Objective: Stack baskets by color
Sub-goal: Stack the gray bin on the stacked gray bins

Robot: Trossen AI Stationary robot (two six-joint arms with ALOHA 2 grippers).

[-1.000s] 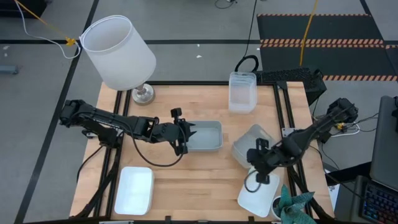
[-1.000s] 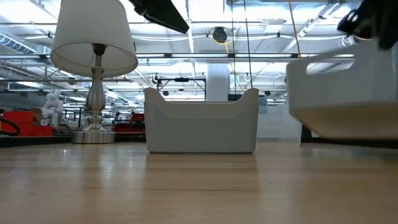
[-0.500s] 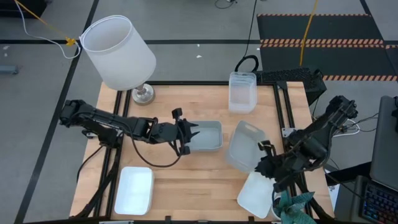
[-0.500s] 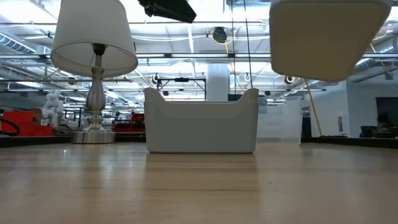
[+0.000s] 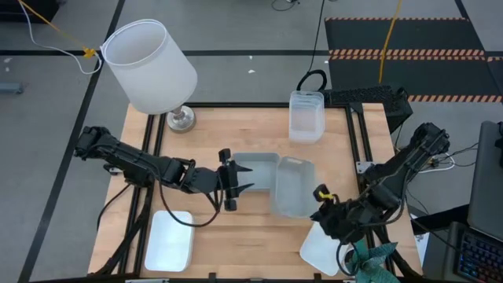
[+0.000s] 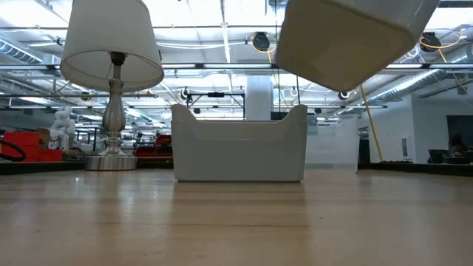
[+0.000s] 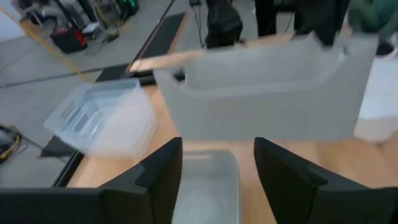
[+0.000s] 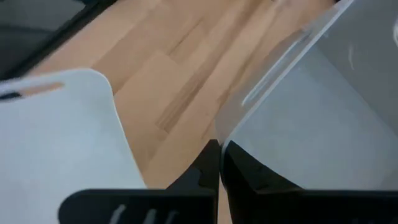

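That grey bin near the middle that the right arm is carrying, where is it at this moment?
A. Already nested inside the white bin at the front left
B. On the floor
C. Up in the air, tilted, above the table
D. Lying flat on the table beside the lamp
C: in the low view the grey bin hangs tilted, clear of the table, and the right gripper is pinched on its rim.

My left gripper sits at frame centre, fingers spread apart. My right gripper, lower right, is pinched tight, arm bent back rightward.
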